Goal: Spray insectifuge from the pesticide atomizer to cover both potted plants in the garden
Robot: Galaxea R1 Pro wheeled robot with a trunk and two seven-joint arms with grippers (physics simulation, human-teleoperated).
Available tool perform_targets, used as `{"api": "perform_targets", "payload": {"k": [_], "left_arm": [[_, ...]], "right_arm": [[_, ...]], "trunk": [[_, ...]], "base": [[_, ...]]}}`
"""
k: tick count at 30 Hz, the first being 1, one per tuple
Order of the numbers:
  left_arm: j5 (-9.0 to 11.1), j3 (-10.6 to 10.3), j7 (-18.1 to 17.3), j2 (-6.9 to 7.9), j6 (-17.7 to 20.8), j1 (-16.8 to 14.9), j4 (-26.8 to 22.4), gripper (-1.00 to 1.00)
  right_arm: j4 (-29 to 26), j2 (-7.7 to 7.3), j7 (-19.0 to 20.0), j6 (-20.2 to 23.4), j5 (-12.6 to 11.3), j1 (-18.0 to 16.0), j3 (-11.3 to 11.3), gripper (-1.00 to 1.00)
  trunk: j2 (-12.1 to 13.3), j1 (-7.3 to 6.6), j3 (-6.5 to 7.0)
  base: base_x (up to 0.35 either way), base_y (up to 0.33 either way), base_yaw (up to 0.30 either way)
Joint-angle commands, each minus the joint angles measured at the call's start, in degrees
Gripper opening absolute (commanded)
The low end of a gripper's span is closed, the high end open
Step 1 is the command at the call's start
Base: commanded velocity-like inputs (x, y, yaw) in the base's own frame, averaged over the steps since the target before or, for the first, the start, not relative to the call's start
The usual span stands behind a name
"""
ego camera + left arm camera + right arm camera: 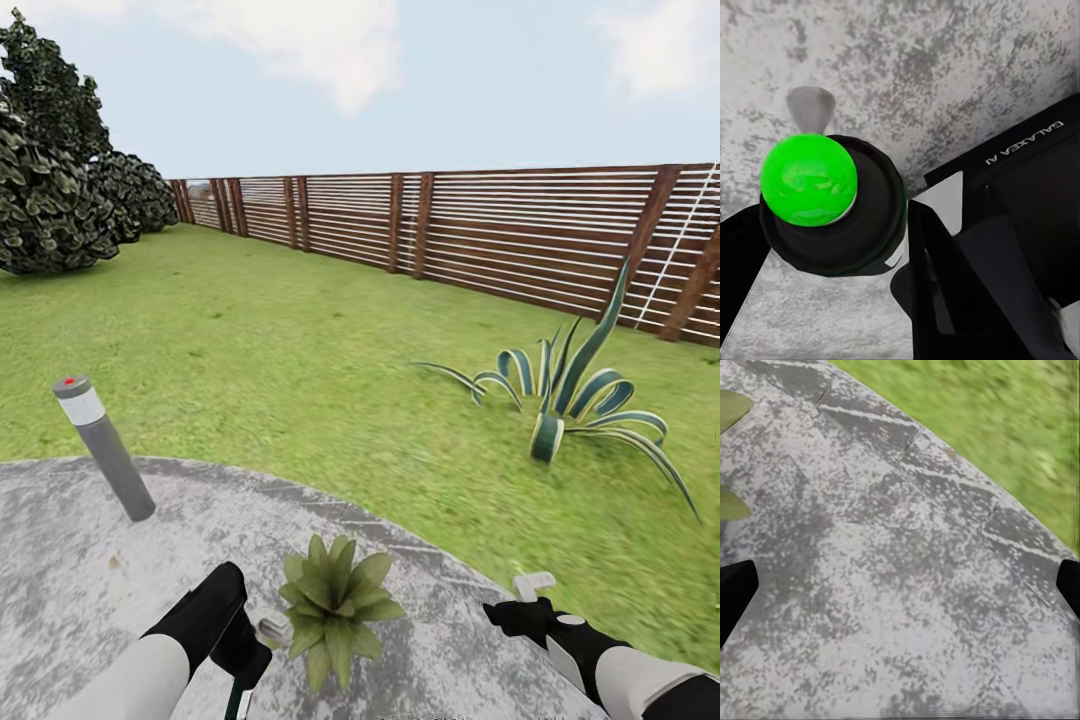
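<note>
The left hand at seven o'clock grips the pesticide atomizer (green ball top, black body) over the grey paving. The right hand at five o'clock hangs wide, holding nothing. Beyond lie the lawn, the slat fence, the agave at two o'clock, and one potted plant between the hands.

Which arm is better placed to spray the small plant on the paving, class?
Left. Its gripper holds the sprayer right beside the plant; the right gripper is open and empty over the paving.
</note>
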Motion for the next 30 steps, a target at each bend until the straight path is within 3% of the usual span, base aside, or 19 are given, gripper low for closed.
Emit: {"api": "perform_targets", "payload": {"k": [1,11,13,15,17,30], "left_arm": [[-0.5,-0.1,-0.5,0.01,0.2,0.0,-0.2,-1.00],[-0.6,-0.6,-0.5,-0.26,0.2,-0.2,-0.5,-1.00],[-0.6,-2.1,-0.5,-0.39,0.2,-0.4,-0.5,-1.00],[-0.6,-5.5,-0.6,-0.48,0.2,-1.5,-0.5,-1.00],[-0.5,-7.5,-0.6,-0.53,0.2,-2.4,-0.4,-1.00],[-0.4,-8.4,-0.7,-1.37,0.2,-2.7,-0.2,-1.00]], "right_arm": [[0.1,0.00,0.3,-0.2,-0.6,-0.1,0.5,1.00],[0.1,0.11,0.3,0.5,-0.6,-0.1,0.4,1.00],[0.1,0.09,0.3,0.6,-0.6,-0.1,0.4,1.00],[0.1,0.08,0.3,0.6,-0.6,-0.1,0.4,1.00],[0.1,0.08,0.3,0.6,-0.6,-0.1,0.4,1.00],[0.1,0.08,0.3,0.6,-0.7,-0.1,0.4,1.00]], "trunk": [[0.0,-0.01,-0.09],[0.0,-0.01,-0.22],[0.0,-0.01,-0.22],[0.0,-0.01,-0.22],[0.0,-0.01,-0.22],[0.0,-0.01,-0.25]], "base": [[0.000,0.000,-0.246],[0.000,0.000,-0.097],[0.000,0.000,-0.003],[0.000,0.000,-0.020],[0.000,0.000,-0.145],[0.000,0.000,-0.176]]}}
